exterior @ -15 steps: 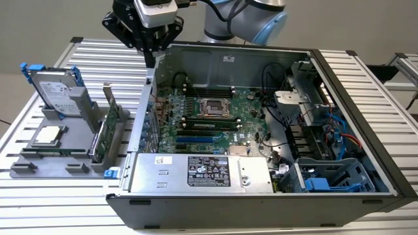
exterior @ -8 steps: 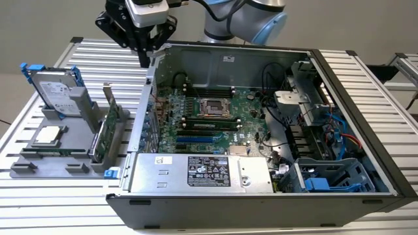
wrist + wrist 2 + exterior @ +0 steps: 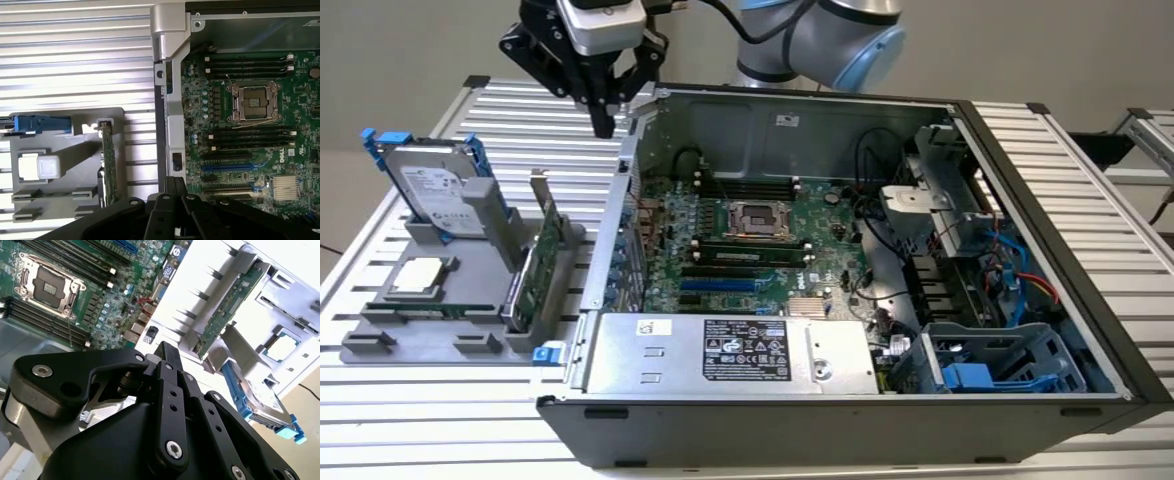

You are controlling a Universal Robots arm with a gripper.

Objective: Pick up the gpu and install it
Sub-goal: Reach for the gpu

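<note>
Hovering over the ribbed metal table (image 3: 487, 125), the black gripper (image 3: 603, 128) has its jaws pinched together on nothing, near a corner of the open dark grey computer case (image 3: 854, 432). The gpu (image 3: 534, 265), a thin green circuit-board card with a silver bracket, stands on edge in the grey plastic parts holder (image 3: 491, 225), beside the silver hard drive with blue rails (image 3: 434, 185).

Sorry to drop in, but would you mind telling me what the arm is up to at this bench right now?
The arm is tasked with fitting the gpu into the open computer case. At this moment the gripper hangs empty, fingers shut, roughly above the strip between the case and the gray holder. The gpu stands on edge in that holder, untouched, beside a hard drive.
</note>
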